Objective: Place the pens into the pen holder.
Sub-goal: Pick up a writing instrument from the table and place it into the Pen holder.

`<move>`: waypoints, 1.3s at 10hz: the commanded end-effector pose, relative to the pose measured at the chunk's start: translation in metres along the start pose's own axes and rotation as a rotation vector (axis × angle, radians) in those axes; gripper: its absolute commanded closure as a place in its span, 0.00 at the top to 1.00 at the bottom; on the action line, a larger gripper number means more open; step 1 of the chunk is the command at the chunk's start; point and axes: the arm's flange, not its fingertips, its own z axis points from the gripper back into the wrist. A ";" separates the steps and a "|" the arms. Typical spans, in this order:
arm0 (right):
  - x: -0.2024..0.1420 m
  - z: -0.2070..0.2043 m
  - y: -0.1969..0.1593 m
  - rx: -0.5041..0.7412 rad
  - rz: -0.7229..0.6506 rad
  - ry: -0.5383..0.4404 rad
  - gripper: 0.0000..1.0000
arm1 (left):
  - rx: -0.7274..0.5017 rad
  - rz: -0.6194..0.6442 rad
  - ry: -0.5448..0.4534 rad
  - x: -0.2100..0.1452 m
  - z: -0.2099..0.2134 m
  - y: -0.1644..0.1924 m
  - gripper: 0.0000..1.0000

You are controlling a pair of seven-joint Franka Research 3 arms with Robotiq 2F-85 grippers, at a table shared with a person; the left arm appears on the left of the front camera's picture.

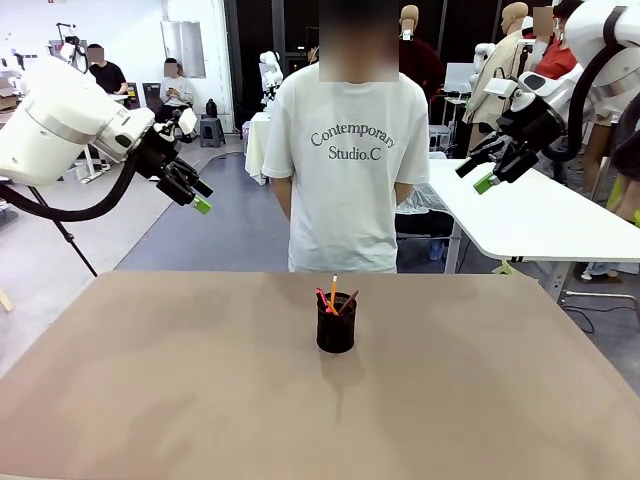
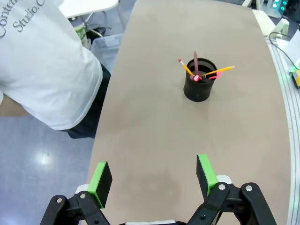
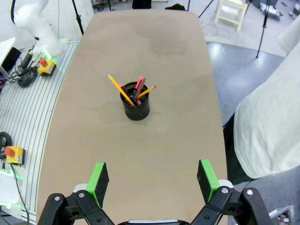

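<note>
A small black cylindrical metal-mesh pen holder (image 1: 336, 323) stands upright near the middle of the wide tan counter (image 1: 150, 400), toward its far edge. The pens (image 1: 333, 296) are inside it, leaning apart against the rim — a yellow-orange pencil (image 3: 120, 89) with a pink eraser tip, a second yellow pencil (image 2: 219, 71) slanting the other way, a dark reddish-brown pen (image 2: 196, 63) and a pink-red one (image 3: 139, 84). No pen lies on the counter around the cup.

The left gripper (image 1: 196, 197) hangs high above the counter's left side, well apart from the holder; in its wrist view the two green-padded fingers (image 2: 100, 178) stand wide apart with nothing between them. The right gripper (image 1: 477, 175) is raised at the upper right, likewise far from the cup, and its green-padded fingers (image 3: 206, 174) are also spread with nothing held.

A person in a white T-shirt (image 1: 345, 170) stands at the far edge of the counter, directly behind the holder, arms drawn behind the back. The shirt carries dark print reading "Contemporary Studio.C" — legible in the front view, partly cut off in the left wrist view.
</note>
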 end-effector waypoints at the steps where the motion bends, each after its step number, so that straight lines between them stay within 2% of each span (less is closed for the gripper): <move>1: 0.001 -0.001 0.004 -0.005 -0.006 0.000 1.00 | -0.008 0.003 -0.034 -0.002 -0.001 -0.010 0.94; 2: 0.001 -0.001 0.004 -0.005 -0.006 0.000 1.00 | 0.000 0.000 0.000 0.000 0.000 0.000 0.94; 13: 0.001 -0.001 0.004 -0.005 -0.006 0.000 1.00 | 0.000 0.000 0.000 0.000 0.000 0.000 0.94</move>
